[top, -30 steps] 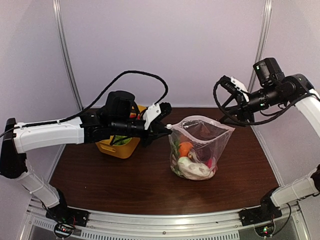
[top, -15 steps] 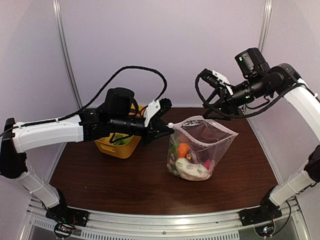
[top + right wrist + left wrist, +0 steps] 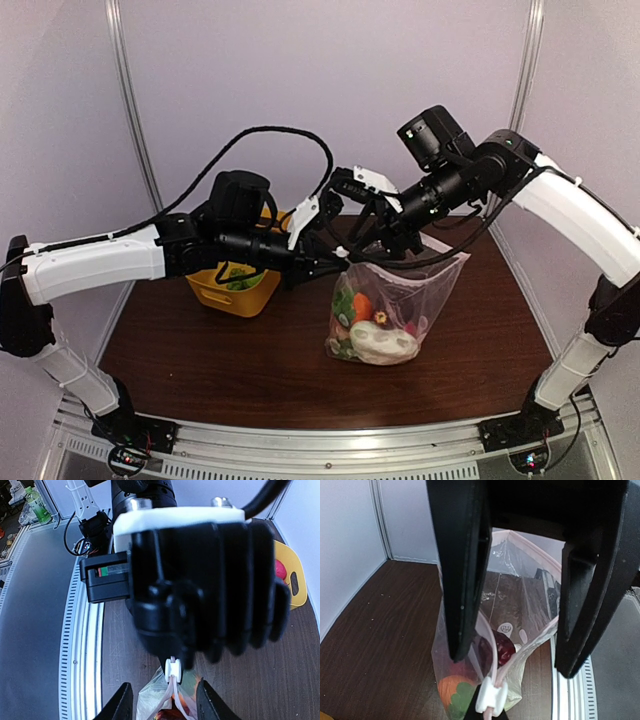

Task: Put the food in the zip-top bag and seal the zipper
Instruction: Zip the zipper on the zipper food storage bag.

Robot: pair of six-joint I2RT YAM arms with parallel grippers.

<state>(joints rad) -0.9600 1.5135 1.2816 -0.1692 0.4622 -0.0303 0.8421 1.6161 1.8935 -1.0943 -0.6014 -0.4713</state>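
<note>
While the bag (image 3: 432, 288) stands upright on the table (image 3: 250, 372) right of centre, its mouth gapes and the food (image 3: 380, 342) lies heaped at the bottom, white, orange and green from above. Only the left wrist view looks down the mouth. There the zipper (image 3: 535, 547) runs as a pale pink line round the rim, a white slider (image 3: 490, 697) sits on it at the near corner, and a dark red piece shows deep inside. A small round sticker (image 3: 505, 628) shows there too, its print too small to read.

The left claw (image 3: 515, 662) is shut, the bag's near corner held between its fingers. In the right wrist view the right claw (image 3: 165, 702) is parted, its tips on either side of the strip just below the slider and not closed on it. The left claw's black body fills most of that view.

From above, the right arm crosses over the mouth and hides the meeting point. Left of the bag, behind the left arm, stands the yellow tub (image 3: 225, 297). The right wrist view shows a red piece (image 3: 280, 570) in it.
</note>
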